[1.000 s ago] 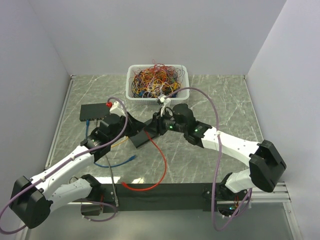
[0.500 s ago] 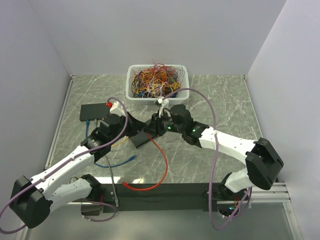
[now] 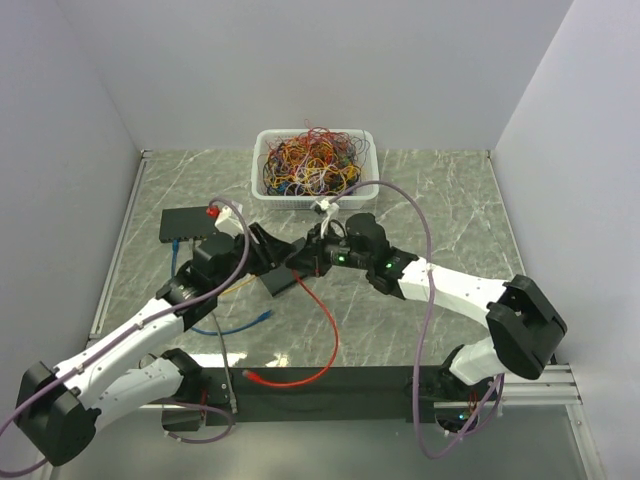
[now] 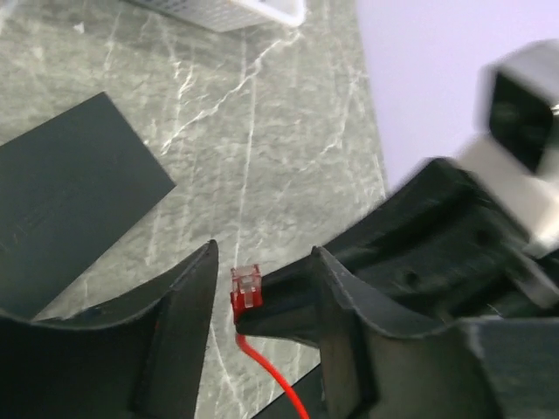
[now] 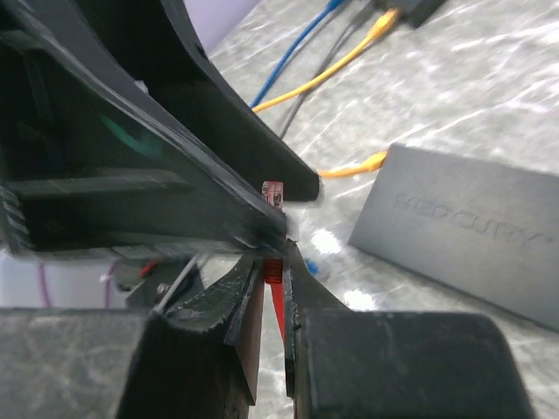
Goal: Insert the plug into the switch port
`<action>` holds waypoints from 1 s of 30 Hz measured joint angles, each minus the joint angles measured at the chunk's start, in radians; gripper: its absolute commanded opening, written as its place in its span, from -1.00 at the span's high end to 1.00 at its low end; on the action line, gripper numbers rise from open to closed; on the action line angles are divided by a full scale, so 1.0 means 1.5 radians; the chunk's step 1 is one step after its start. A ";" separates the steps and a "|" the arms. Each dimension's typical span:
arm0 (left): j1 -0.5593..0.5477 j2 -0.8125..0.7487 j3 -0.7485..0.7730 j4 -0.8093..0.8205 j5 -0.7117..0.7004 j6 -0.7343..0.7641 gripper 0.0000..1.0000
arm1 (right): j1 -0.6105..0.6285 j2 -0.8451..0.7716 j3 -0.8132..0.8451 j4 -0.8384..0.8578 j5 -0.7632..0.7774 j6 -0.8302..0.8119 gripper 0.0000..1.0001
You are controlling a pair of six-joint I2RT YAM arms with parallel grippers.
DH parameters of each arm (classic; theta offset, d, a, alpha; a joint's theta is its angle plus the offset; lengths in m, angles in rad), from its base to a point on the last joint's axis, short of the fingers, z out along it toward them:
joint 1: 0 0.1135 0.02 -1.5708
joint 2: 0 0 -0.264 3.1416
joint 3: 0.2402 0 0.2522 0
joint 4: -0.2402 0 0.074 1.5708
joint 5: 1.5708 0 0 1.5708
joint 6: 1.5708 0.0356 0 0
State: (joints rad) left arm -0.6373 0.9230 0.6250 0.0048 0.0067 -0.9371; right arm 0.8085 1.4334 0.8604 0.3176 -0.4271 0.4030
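Note:
A red cable [image 3: 322,330] ends in a red plug with a clear tip [image 4: 246,285]. My right gripper [image 5: 274,262] is shut on the plug's red boot [image 5: 273,272], and the tip [image 5: 274,193] sticks out past its fingers. My left gripper [image 4: 264,262] is open, with its fingers on either side of the plug and not touching it. Both grippers meet above the table's middle: the left [image 3: 268,246] and the right [image 3: 305,256]. A black switch [image 3: 188,223] with blue and yellow cables plugged in lies at the left. Its ports are not visible.
A flat grey-black box marked MERCURY [image 5: 472,229] [image 3: 282,281] lies on the table just under the grippers. A white basket of tangled cables [image 3: 312,165] stands at the back. Loose blue and yellow cables [image 3: 235,322] trail from the switch. The red cable loops to the front edge.
My right gripper has closed on the red plug, in between the left gripper's open fingers. The left arm has shifted slightly.

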 measured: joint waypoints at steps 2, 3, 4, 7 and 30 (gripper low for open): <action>-0.001 -0.020 -0.005 0.000 0.000 0.001 -0.06 | -0.022 0.001 -0.034 0.055 -0.053 0.028 1.00; -0.001 -0.032 -0.007 0.001 0.000 0.003 -0.04 | -0.036 0.002 -0.049 0.083 -0.078 0.042 1.00; -0.001 -0.045 -0.008 0.003 -0.001 0.007 -0.04 | -0.053 0.004 -0.069 0.117 -0.102 0.060 1.00; -0.001 -0.096 -0.025 0.026 -0.001 0.026 0.03 | -0.095 0.009 -0.111 0.192 -0.169 0.106 1.00; -0.001 -0.239 -0.168 0.277 0.130 0.087 0.13 | -0.111 0.065 -0.123 0.625 -0.370 0.414 1.00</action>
State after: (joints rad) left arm -0.6388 0.5644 0.3737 0.4198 0.2012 -0.8066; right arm 0.6415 1.5303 0.6762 1.2549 -0.9817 1.0237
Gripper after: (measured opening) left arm 0.427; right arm 0.157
